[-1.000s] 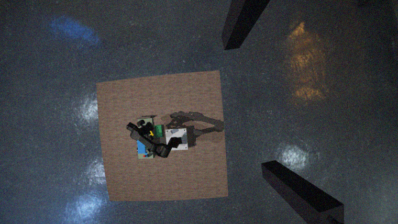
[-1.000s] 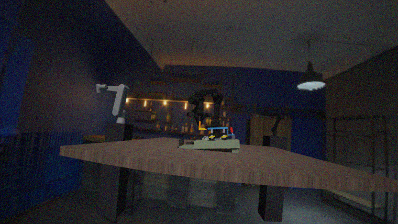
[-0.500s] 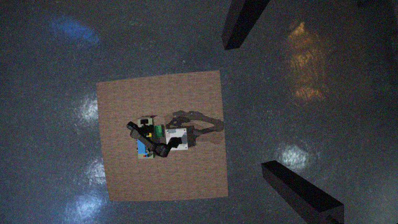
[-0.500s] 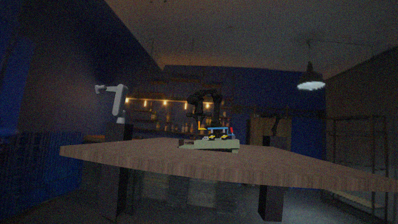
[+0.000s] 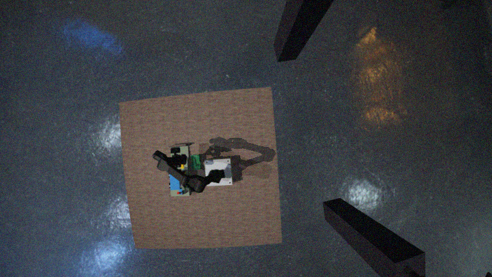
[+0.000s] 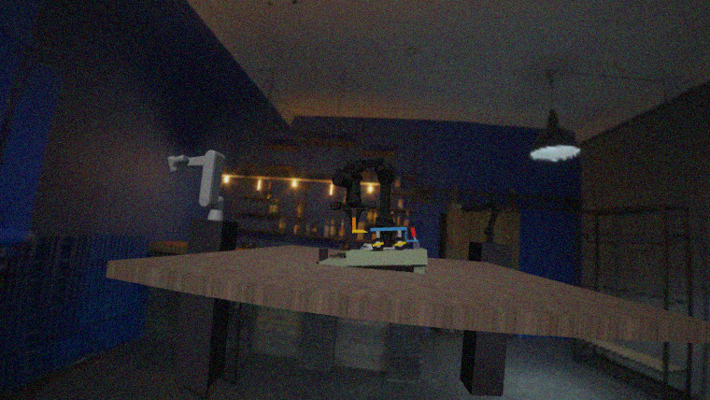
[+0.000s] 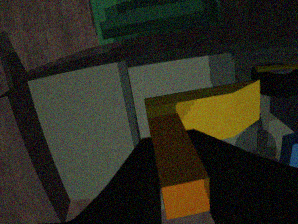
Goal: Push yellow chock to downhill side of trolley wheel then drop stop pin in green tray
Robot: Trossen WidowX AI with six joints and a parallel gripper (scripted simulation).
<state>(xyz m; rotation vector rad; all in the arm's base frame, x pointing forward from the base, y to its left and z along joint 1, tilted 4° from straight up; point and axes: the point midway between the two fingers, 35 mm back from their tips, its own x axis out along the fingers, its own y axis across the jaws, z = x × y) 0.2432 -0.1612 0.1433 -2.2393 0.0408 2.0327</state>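
Note:
My gripper (image 6: 353, 216) (image 7: 169, 143) is shut on the orange handle of the chock (image 5: 182, 166) (image 6: 358, 231) (image 7: 220, 112). It holds the chock in the air above the ramp (image 5: 185, 149) (image 6: 387, 257) (image 7: 80, 130), just off the trolley's downhill end. The blue-topped trolley (image 5: 175, 182) (image 6: 389, 229) stands on the ramp, with yellow-marked wheels. A gap shows between chock and wheels in the exterior view. The red-headed stop pin (image 5: 178, 193) (image 6: 412, 233) is upright at the uphill end. The green tray (image 5: 196, 161) shows at the top of the wrist view. The chock's rubber base is hard to make out.
The arm's white base plate (image 5: 223, 163) lies beside the tray. The arm reaches over the trolley in the top view. A dark upright block (image 6: 322, 254) stands at the ramp's low end. The brown table top (image 5: 206, 216) (image 6: 248, 273) carries everything.

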